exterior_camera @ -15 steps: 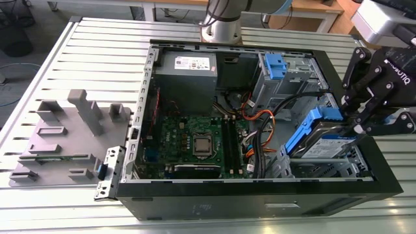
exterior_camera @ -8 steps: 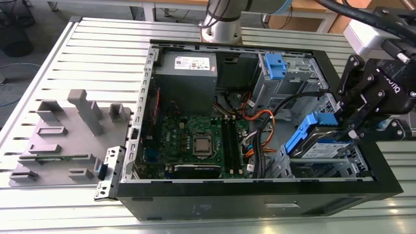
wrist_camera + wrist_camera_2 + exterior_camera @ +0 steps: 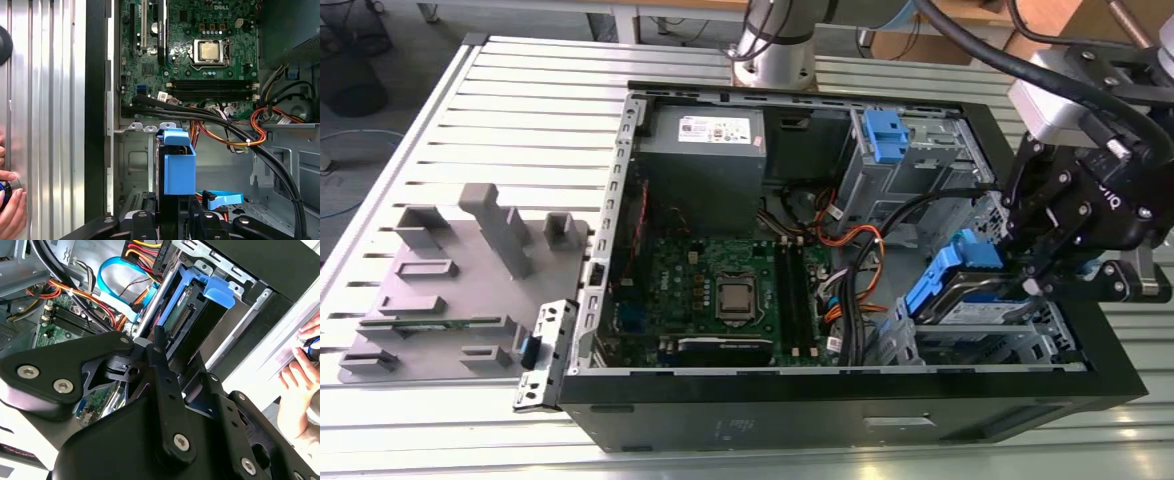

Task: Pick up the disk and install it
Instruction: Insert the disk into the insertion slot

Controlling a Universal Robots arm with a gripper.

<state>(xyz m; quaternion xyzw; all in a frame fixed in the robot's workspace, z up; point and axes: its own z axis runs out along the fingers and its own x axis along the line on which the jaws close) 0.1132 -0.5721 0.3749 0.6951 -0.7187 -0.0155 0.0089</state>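
Observation:
The disk [image 3: 966, 296], a silver drive with a blue plastic bracket, sits tilted over the lower drive bay [image 3: 1001, 345] at the exterior view's right end of the open computer case [image 3: 854, 395]. My gripper [image 3: 1017, 272] is shut on it from the right. In the first wrist view the disk [image 3: 179, 170] stands edge-on between my gripper's black fingers [image 3: 144, 220], above the bay's metal wall [image 3: 134, 160]. In the second wrist view the disk [image 3: 192, 315] lies just beyond the gripper [image 3: 158, 342], against the bay frame [image 3: 220, 262].
Black, orange and blue cables [image 3: 861, 245] run beside the bay over the motherboard [image 3: 720, 290]. A grey power-supply box [image 3: 707, 150] and a tall cage with a blue clip [image 3: 887, 135] stand at the back. A grey fixture plate [image 3: 447, 290] lies left. A person's hand [image 3: 295, 380] rests outside the case.

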